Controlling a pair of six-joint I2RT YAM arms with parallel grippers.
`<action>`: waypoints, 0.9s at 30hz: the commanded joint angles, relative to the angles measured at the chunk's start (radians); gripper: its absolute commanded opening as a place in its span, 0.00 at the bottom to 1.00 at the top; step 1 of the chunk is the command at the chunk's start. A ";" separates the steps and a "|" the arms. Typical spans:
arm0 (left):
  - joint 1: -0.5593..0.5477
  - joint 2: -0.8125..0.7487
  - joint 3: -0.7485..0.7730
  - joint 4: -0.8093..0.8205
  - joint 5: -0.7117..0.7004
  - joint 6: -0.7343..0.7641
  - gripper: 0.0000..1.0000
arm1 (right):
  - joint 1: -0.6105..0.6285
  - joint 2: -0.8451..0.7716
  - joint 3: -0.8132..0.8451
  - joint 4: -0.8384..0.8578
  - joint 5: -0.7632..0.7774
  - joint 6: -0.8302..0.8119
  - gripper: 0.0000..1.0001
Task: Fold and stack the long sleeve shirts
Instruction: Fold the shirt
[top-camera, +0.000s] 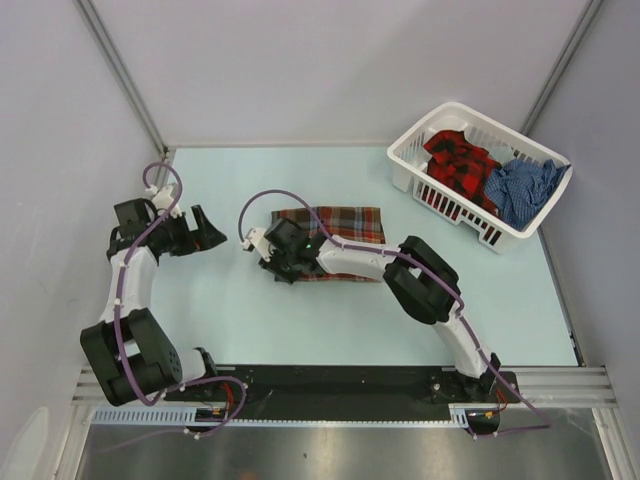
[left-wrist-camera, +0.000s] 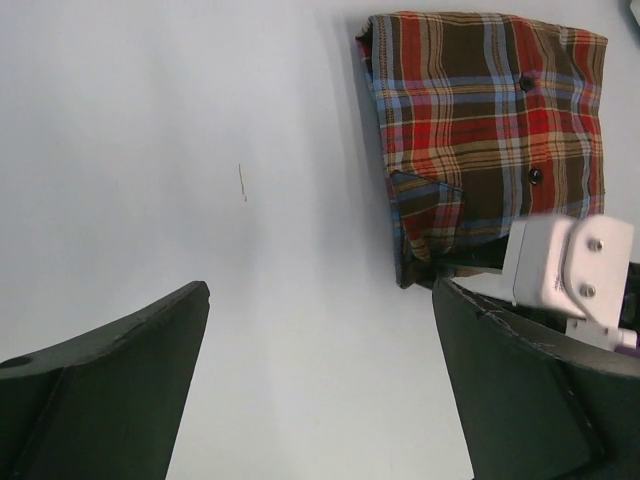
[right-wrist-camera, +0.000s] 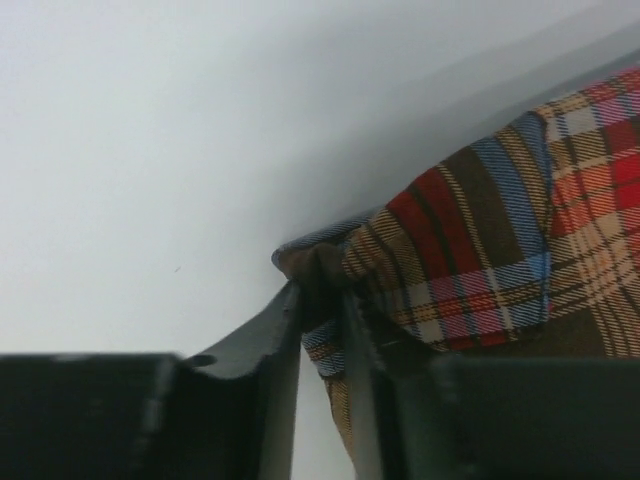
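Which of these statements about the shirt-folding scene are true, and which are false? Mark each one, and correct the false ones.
1. The folded brown, red and light-blue plaid shirt lies on the pale table, outside the white plastic laundry basket. True.
2. The basket is empty. False: it holds a red-and-black plaid shirt and a blue checked shirt.
3. The right gripper pinches a corner of the folded shirt. True.
4. The left gripper is closed on the same shirt. False: its jaws stand wide open over bare table, apart from the shirt.
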 joint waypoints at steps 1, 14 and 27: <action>0.013 -0.039 0.008 -0.007 0.040 0.047 0.99 | 0.005 0.060 0.043 -0.030 0.001 -0.009 0.10; -0.219 0.199 -0.036 0.126 0.160 -0.090 0.96 | 0.066 -0.506 -0.607 -0.395 -0.359 -0.546 0.00; -0.530 0.519 -0.041 0.277 0.164 -0.237 0.84 | -0.070 -0.565 -0.750 -0.404 -0.325 -0.609 0.01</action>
